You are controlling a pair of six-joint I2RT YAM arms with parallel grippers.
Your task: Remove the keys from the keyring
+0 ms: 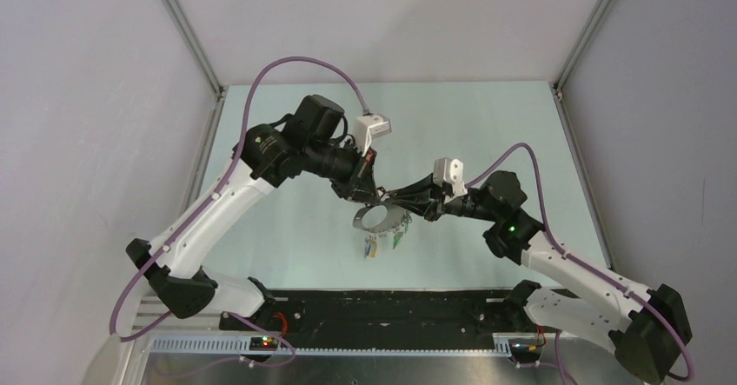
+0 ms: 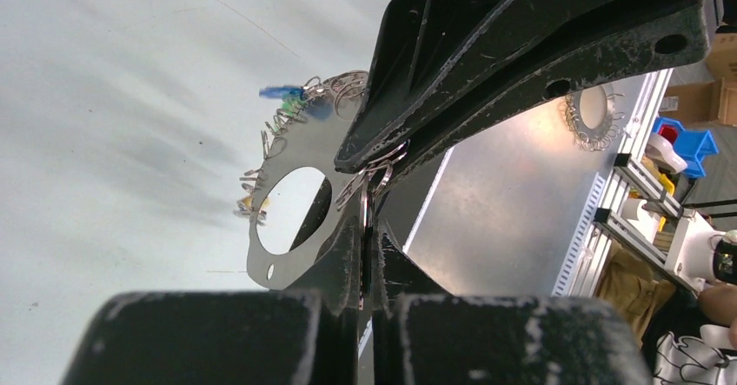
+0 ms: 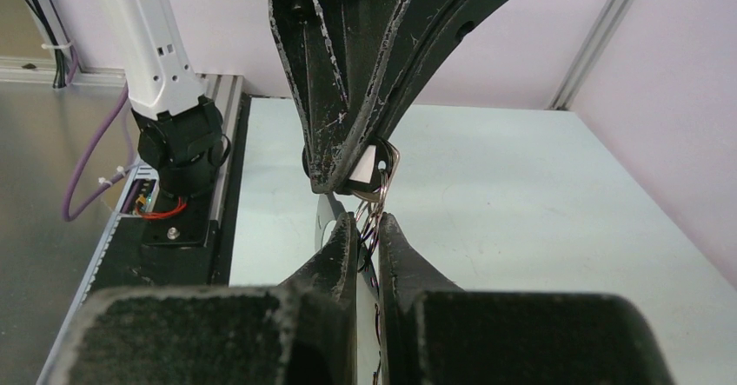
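Observation:
The keyring (image 1: pixel 380 221), a flat grey oval loop, hangs above the pale table (image 1: pixel 287 229) between both grippers. Keys (image 1: pixel 375 246) with coloured tags dangle from its near rim. My left gripper (image 1: pixel 368 199) is shut on the loop's edge; the left wrist view shows the keyring (image 2: pixel 323 140) clamped between my left gripper's tips (image 2: pixel 368 224), with a blue-tagged key (image 2: pixel 279 92) at its far rim. My right gripper (image 1: pixel 405 209) comes in from the right. In the right wrist view my right gripper (image 3: pixel 368 226) is shut on the keys' thin wire rings (image 3: pixel 379 195), just under the left fingers (image 3: pixel 348 98).
The black base rail (image 1: pixel 382 302) runs along the near table edge. Grey walls and aluminium posts (image 1: pixel 187 29) enclose the table. In the left wrist view a second fringed ring (image 2: pixel 592 116) lies on a metal surface beyond, with blue bins (image 2: pixel 691 142) at the right.

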